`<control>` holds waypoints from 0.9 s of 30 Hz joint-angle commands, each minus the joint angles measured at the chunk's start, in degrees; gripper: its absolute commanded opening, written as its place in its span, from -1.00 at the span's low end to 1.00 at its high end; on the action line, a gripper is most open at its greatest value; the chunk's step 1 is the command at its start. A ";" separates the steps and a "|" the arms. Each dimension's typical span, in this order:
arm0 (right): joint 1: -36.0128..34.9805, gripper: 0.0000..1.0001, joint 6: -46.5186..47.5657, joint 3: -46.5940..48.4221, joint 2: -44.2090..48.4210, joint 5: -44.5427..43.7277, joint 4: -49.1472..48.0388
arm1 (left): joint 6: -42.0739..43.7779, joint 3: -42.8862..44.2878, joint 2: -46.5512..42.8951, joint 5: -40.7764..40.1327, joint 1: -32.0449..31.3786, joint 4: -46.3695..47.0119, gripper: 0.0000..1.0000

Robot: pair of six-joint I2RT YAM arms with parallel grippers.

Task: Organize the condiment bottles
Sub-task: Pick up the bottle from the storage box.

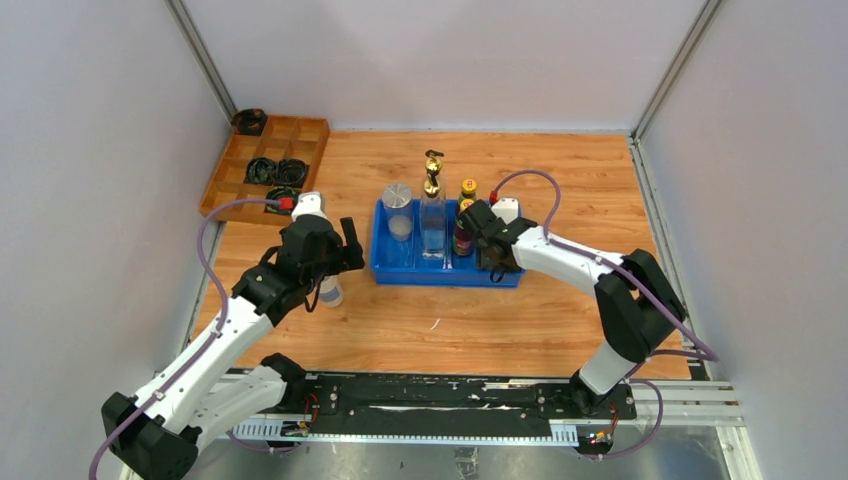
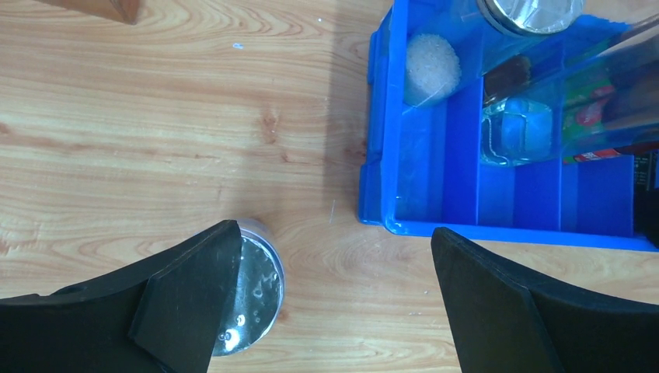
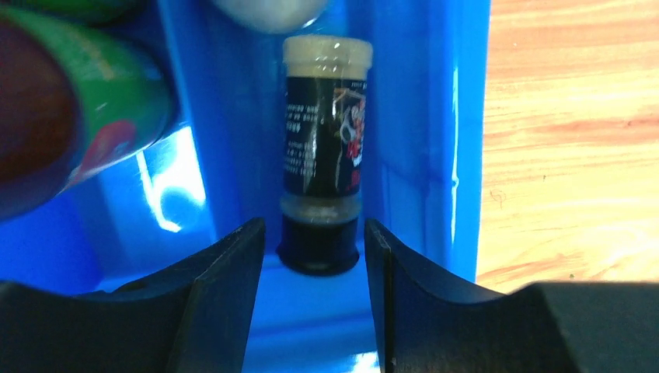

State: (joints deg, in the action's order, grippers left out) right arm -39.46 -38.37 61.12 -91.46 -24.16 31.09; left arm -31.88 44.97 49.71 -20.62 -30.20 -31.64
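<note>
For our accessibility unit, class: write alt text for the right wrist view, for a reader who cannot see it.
A small cream-capped bottle with a dark label sits in a blue bin compartment, its base flanked closely by two black fingers; wooden table at right.

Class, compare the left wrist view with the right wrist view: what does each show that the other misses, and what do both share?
Only the left wrist view: a clear jar standing on the wooden table outside the blue bin, partly behind one finger of the open left gripper, and a silver-lidded jar in the bin. Only the right wrist view: a small cream-capped bottle in a narrow compartment, its base between the fingers of the right gripper. Both: the blue bin, the wooden table and a green-labelled sauce bottle.
</note>
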 commanded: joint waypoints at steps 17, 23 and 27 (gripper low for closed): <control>-1.71 -0.93 -6.59 -2.54 -4.04 -0.85 0.10 | 2.01 1.71 -4.11 -2.05 -0.23 -2.56 1.00; -1.68 -1.00 1.27 5.53 0.97 -0.41 9.19 | 2.01 1.69 -3.31 -2.11 -0.23 -2.88 1.00; -1.62 -1.00 4.75 9.12 4.58 -0.27 13.32 | 2.00 1.78 -3.24 -2.13 -0.23 -2.73 1.00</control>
State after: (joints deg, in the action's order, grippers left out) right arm -40.07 -38.37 66.11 -91.39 -25.43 36.23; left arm -30.39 45.21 46.37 -21.71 -30.20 -33.61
